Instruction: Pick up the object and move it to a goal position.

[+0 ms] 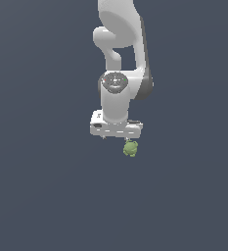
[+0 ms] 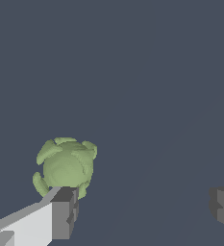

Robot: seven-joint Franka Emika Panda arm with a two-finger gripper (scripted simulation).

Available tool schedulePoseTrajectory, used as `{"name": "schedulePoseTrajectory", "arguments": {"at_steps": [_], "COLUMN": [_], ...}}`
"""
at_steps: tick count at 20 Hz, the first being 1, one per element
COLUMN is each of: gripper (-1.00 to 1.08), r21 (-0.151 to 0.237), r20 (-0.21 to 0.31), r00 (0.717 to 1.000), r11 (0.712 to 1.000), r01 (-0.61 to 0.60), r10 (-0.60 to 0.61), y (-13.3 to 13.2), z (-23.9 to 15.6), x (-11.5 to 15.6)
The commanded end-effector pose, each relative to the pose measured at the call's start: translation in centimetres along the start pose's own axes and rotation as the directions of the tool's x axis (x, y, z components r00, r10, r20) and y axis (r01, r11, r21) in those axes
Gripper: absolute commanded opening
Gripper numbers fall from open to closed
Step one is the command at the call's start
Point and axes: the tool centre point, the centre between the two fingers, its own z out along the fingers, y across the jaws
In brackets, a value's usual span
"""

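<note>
The object [image 1: 130, 148] is a small olive-green lumpy rounded thing with bumpy knobs. In the exterior view it lies on the dark grey floor just below the white gripper hand, toward the exterior view's right end of the hand. In the wrist view the object [image 2: 65, 166] lies just beyond one grey fingertip [image 2: 64, 211], not between the two fingers. The gripper [image 2: 144, 206] is open wide and empty; the other fingertip [image 2: 223, 206] is far from the object. In the exterior view the fingers are hidden behind the hand [image 1: 116, 128].
The white arm [image 1: 120, 54] rises from the hand toward the top of the exterior view. A plain dark grey surface [image 1: 47, 186] lies all around. No other objects show.
</note>
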Motion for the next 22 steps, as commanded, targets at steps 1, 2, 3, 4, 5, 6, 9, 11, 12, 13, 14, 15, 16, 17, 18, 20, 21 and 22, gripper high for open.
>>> {"name": "schedulePoseTrajectory", "arguments": {"at_steps": [1, 2, 3, 4, 5, 6, 9, 11, 12, 13, 14, 15, 16, 17, 18, 20, 21, 22], "gripper": [1.0, 1.0, 1.0, 1.0, 1.0, 1.0, 1.0, 1.0, 1.0, 1.0, 1.0, 1.0, 1.0, 1.0, 1.0, 1.0, 1.0, 1.0], "r21": [-0.002, -0.002, -0.003, -0.003, -0.004, -0.004, -0.005, -0.005, -0.005, -0.005, -0.005, -0.005, -0.005, -0.004, -0.004, -0.004, -0.004, -0.004], "r20": [-0.003, -0.005, -0.006, -0.008, -0.01, -0.012, -0.017, -0.02, -0.021, -0.022, -0.023, -0.024, -0.025, -0.026, -0.026, -0.027, -0.027, -0.028], "r00": [1.0, 0.999, 0.998, 0.997, 0.996, 0.995, 0.99, 0.986, 0.985, 0.983, 0.981, 0.98, 0.979, 0.978, 0.977, 0.975, 0.975, 0.974], "r11": [1.0, 0.999, 0.998, 0.997, 0.996, 0.995, 0.99, 0.986, 0.985, 0.983, 0.982, 0.98, 0.979, 0.978, 0.977, 0.975, 0.975, 0.975], "r01": [-0.03, -0.043, -0.058, -0.074, -0.089, -0.104, -0.143, -0.165, -0.174, -0.183, -0.191, -0.198, -0.204, -0.209, -0.214, -0.22, -0.222, -0.224], "r10": [0.03, 0.043, 0.058, 0.073, 0.089, 0.104, 0.143, 0.164, 0.174, 0.183, 0.191, 0.198, 0.204, 0.209, 0.214, 0.22, 0.222, 0.223], "y": [-1.1, -1.5, -2.0, -2.6, -3.1, -3.6, -5.0, -5.7, -6.0, -6.3, -6.6, -6.9, -7.1, -7.3, -7.4, -7.6, -7.7, -7.8], "z": [0.6, 0.8, 1.1, 1.4, 1.7, 2.0, 2.7, 3.2, 3.4, 3.5, 3.7, 3.8, 3.9, 4.0, 4.1, 4.3, 4.3, 4.3], "x": [0.0, 0.0, 0.0, -0.1, -0.1, -0.1, -0.3, -0.3, -0.4, -0.4, -0.5, -0.5, -0.5, -0.6, -0.6, -0.6, -0.6, -0.6]}}
